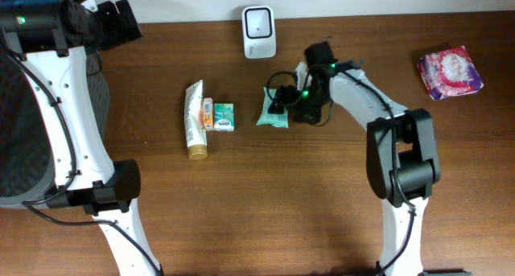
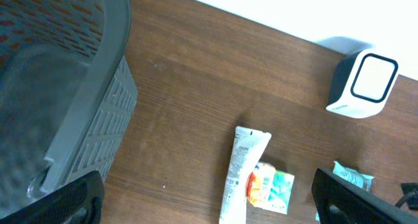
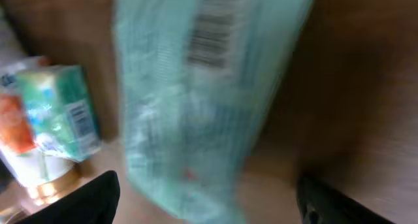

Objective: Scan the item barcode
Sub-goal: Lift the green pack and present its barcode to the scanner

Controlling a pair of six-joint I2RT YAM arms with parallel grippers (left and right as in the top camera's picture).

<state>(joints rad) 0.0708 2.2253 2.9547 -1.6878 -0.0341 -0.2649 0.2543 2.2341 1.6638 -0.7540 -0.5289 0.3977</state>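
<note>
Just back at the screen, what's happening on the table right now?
The right gripper is low over the teal packet, jaws apart, with no clear grip on it. The packet lies on the table in front of the white scanner, its barcode facing up in the blurred right wrist view. The left gripper hangs open and empty near the grey basket.
</note>
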